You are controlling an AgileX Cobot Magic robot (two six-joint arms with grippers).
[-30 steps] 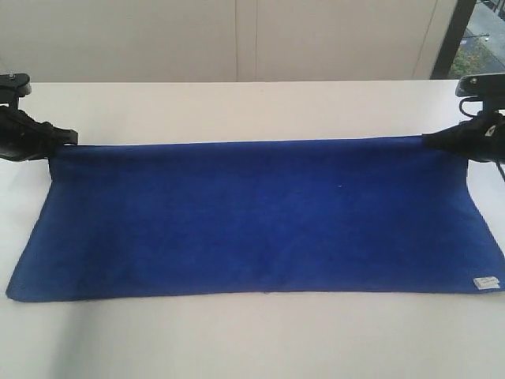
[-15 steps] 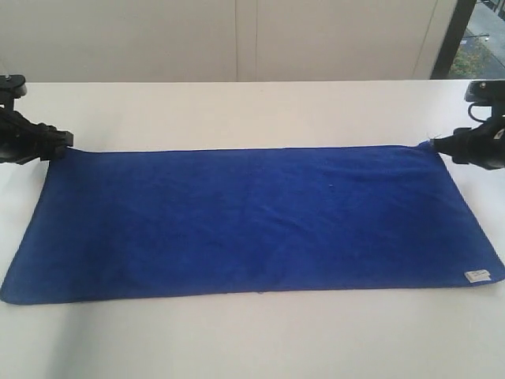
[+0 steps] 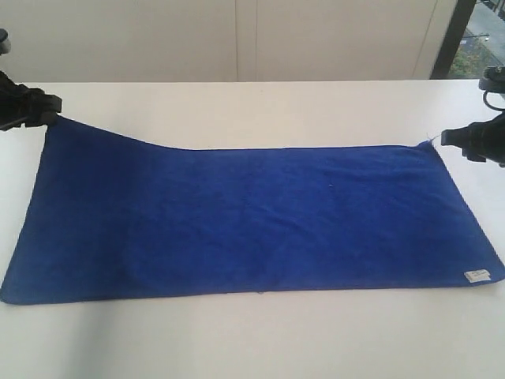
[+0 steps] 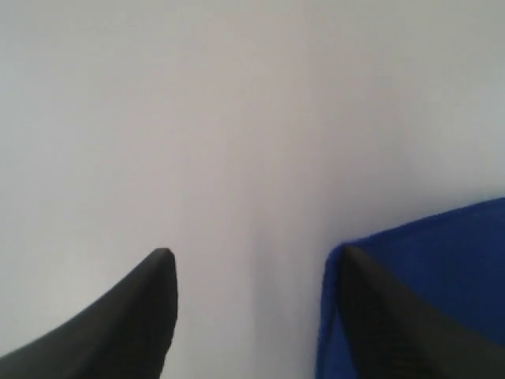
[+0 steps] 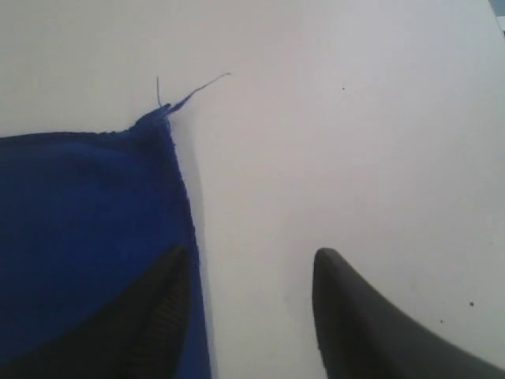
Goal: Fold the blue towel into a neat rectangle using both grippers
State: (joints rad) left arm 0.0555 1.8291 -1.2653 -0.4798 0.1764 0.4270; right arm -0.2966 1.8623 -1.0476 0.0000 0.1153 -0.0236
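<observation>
The blue towel (image 3: pixel 252 213) lies spread out on the white table (image 3: pixel 252 339), its white label (image 3: pixel 476 275) at the near right corner. My left gripper (image 3: pixel 47 106) (image 4: pixel 254 253) is open at the far left corner. That corner (image 4: pixel 410 260) clings round one finger and is lifted off the table with the gripper. My right gripper (image 3: pixel 450 138) (image 5: pixel 252 253) is open just off the far right corner. One of its fingers hovers over the towel's edge (image 5: pixel 95 205), the other over bare table. A loose thread (image 5: pixel 197 88) sticks out from that corner.
Bare white tabletop surrounds the towel on all sides. A pale wall (image 3: pixel 237 39) stands behind the table's far edge, with a window (image 3: pixel 481 39) at the far right.
The right part of the far edge, held up a second ago, has dropped onto the table. My left gripper has moved up, drawing the far left corner with it. My right gripper has drawn away from its corner.
</observation>
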